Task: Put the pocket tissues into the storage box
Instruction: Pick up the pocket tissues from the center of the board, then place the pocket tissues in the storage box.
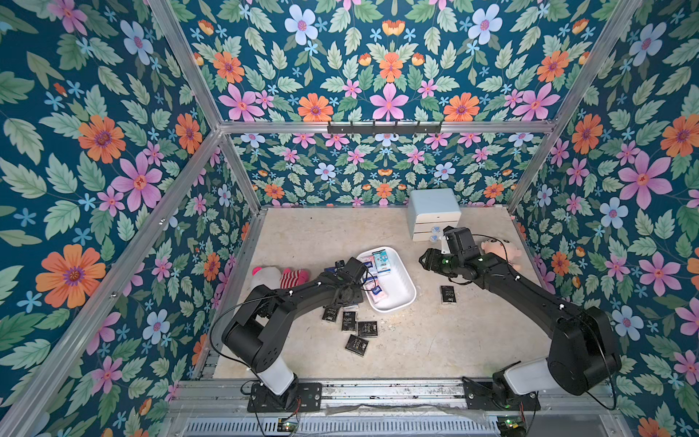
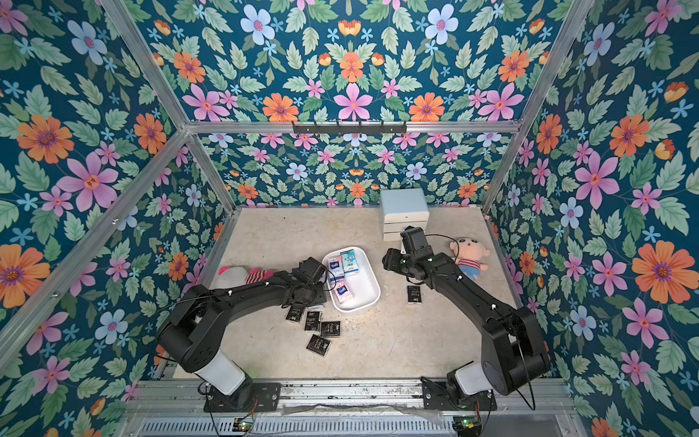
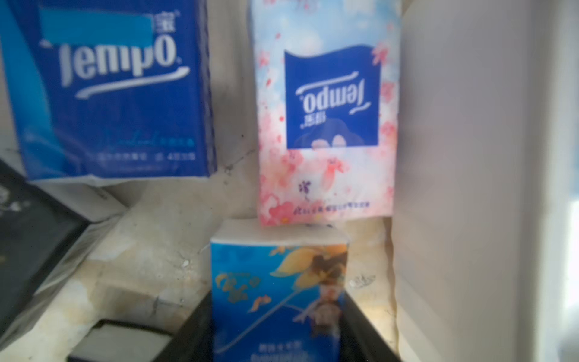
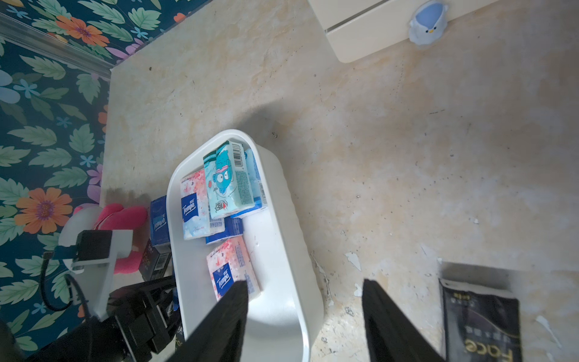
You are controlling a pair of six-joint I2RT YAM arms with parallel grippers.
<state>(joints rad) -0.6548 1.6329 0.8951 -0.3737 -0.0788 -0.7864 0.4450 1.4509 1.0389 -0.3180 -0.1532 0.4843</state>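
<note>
Floral wallpaper [image 1: 389, 75] closes me in on three sides, deep teal with pink, orange and pale blue blooms among green leaves. Bare aluminium bars [image 1: 272, 127] frame the panels, and a black hook rail [image 1: 384, 129] sits on the back crossbar. Below me lies the surface [image 1: 321, 234], cream and mottled like worn marble, flaking in spots. A pale blue drawer cabinet [image 1: 435, 208] stands at its far edge, by the back wall. The light is soft and even.
</note>
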